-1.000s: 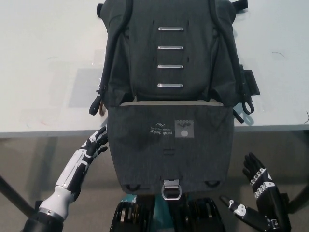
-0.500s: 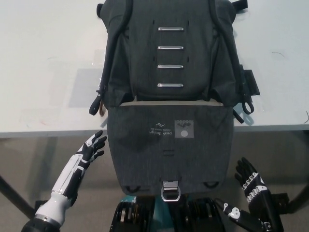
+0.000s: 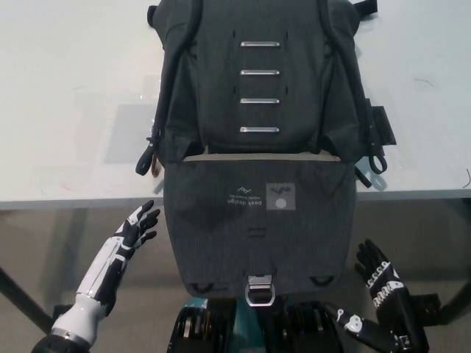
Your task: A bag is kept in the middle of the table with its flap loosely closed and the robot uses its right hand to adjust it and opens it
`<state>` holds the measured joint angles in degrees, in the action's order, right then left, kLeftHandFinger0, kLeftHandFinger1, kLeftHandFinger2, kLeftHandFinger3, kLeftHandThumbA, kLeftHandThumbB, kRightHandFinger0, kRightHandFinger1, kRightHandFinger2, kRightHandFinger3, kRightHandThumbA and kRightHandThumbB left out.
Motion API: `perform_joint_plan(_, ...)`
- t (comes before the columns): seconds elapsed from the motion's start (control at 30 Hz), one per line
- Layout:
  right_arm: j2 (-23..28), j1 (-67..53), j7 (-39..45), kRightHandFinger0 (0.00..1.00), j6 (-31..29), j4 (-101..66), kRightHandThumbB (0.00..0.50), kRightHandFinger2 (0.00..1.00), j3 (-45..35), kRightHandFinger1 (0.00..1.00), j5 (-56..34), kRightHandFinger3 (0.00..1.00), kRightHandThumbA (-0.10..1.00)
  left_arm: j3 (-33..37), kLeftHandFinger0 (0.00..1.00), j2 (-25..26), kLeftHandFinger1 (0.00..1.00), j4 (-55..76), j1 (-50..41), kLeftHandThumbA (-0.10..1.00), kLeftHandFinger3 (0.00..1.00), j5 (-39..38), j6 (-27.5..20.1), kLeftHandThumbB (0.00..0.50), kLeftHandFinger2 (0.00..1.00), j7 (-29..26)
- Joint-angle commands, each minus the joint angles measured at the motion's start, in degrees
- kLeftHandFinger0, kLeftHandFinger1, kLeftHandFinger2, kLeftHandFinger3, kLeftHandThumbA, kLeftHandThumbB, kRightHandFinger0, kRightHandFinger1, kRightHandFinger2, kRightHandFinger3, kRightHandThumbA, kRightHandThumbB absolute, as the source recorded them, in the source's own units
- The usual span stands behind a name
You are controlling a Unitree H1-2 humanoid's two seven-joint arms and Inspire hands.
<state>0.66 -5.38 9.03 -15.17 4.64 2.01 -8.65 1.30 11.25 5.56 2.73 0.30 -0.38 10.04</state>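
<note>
open floor lies around the right hand (image 3: 379, 283), with only the hanging flap (image 3: 259, 220) just to its left.

A dark grey bag (image 3: 257, 110) lies on the white table (image 3: 73, 95), its flap (image 3: 257, 220) hanging open over the near edge — metal buckle (image 3: 260, 288) at the bottom. The white left hand (image 3: 138, 224) and the black right hand (image 3: 379, 276) flank the flap below the table edge, fingers spread, touching nothing.
</note>
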Motion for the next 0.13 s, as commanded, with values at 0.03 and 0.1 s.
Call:
perform_joint_plan(0.03,0.3,1.4,1.0,1.0,-3.6,0.0,0.281,1.0,0.6,1.0,0.3,1.0,1.0,-0.5,1.0,0.2,1.0,1.1,0.4,1.0,1.0,-0.5,-1.7,0.043,1.0,-0.2)
perform_joint_plan(0.1,0.3,1.4,0.9,1.0,-3.5,-0.1,0.277,1.0,0.7,1.0,0.7,1.0,1.0,-0.5,1.0,0.2,1.0,1.1,0.4,1.0,1.0,-0.5,-1.7,0.04,1.0,-0.2)
